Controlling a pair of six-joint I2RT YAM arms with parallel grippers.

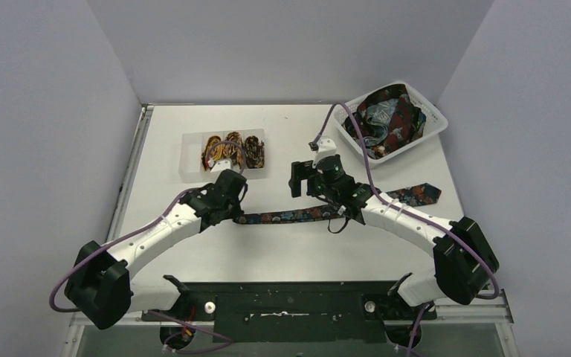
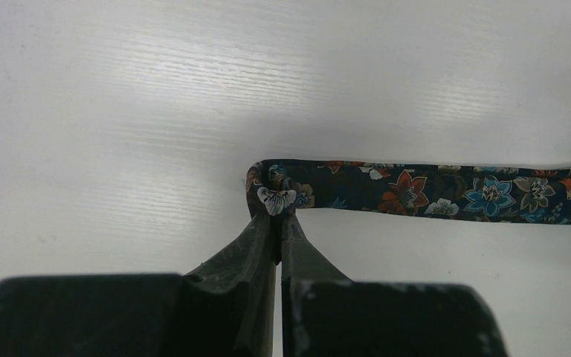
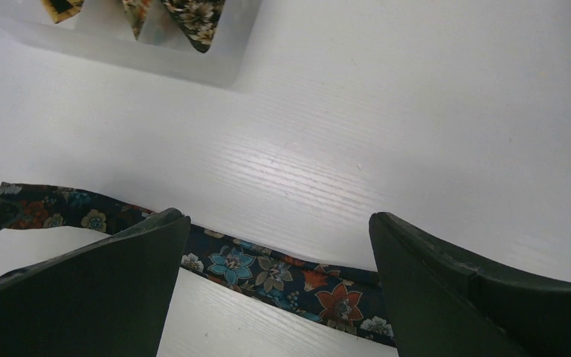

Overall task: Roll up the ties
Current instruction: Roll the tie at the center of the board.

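left gripper [image 2: 279,217]: pinched on tie [image 2: 431,190] end, centre frame, likely the roll's core | right gripper [image 3: 279,223]: jaws wide, hovering over tie, free to guide it

The tie [image 2: 446,190] is matt printed cloth. The desk [image 2: 156,111] is white, smooth, faintly grained with a soft sheen. The left end effector [image 2: 278,220] is dull black plastic; the tray [image 3: 193,63] frosted plastic.

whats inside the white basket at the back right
A tangled heap of ties, dark, red and teal, fills the white basket. Their number and the basket floor are hidden under the heap.
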